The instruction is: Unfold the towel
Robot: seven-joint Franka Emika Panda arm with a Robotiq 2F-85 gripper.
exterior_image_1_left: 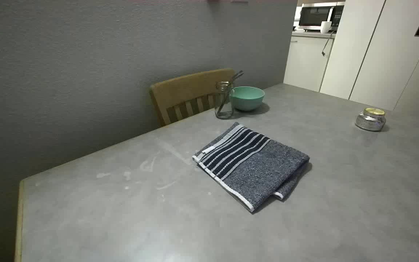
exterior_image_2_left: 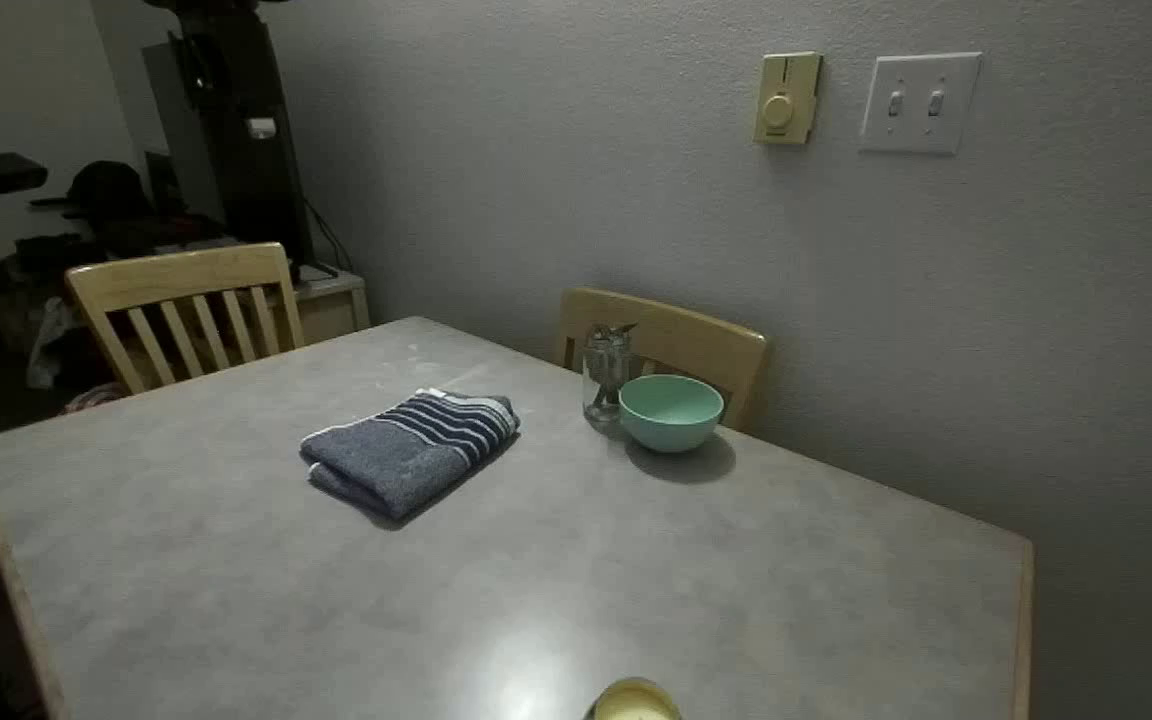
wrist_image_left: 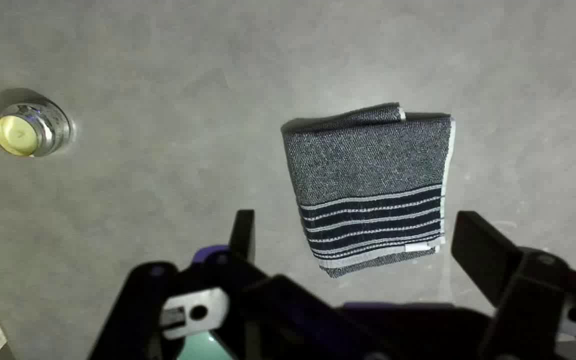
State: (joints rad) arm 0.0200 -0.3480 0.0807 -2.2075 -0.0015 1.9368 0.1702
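Note:
The towel [exterior_image_1_left: 253,165] lies folded on the grey table, dark grey-blue with a band of white stripes and white edging. It also shows in an exterior view [exterior_image_2_left: 411,450] and in the wrist view [wrist_image_left: 368,165]. Its layers are slightly offset; a lower layer peeks out beyond the striped end and at the opposite end. A small white tag sits near one striped corner. My gripper [wrist_image_left: 356,216] is wide open and empty, well above the table, its fingers on either side of the striped end in the wrist view. It touches nothing. The first exterior view does not show the fingers.
A green bowl [exterior_image_1_left: 247,98] and a glass jar with utensils [exterior_image_1_left: 224,103] stand near the wall-side table edge, by a wooden chair [exterior_image_1_left: 184,89]. A silver candle jar [exterior_image_1_left: 371,119] stands on the table, away from the towel. A second chair [exterior_image_2_left: 186,310] stands behind the table.

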